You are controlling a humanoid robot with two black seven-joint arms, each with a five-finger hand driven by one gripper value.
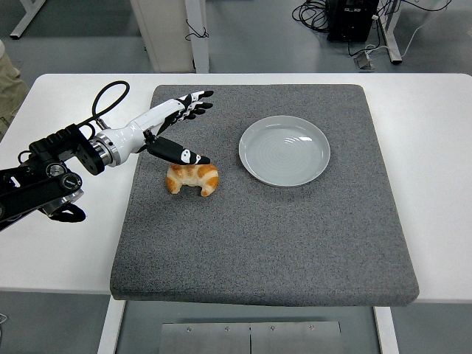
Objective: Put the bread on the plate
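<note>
Nearest the camera, the white table's front edge runs across the bottom of the view, and on it lies a large square mat of dark grey felt-like fabric that covers most of the tabletop. On the left half of that mat rests the golden-brown, crescent-shaped croissant, its two tips pointing toward the near edge; it sits flat on the fabric, well apart from the plate. From the left edge of the picture the black left arm reaches in over the bare table, a black cable looping above its wrist, and ends in the white-and-black five-fingered left hand. The hand hovers over the mat's far-left part with its fingers spread and holding nothing: the thumb stretches down and to the right so that its tip overlaps the croissant's upper edge, though whether it touches the bread cannot be told, while the other four fingertips fan out toward the mat's far edge. To the right of the croissant and slightly farther back stands the round pale grey-blue plate, with nothing on it. Beyond the table, grey floor, white table legs and black cables show along the top.
</note>
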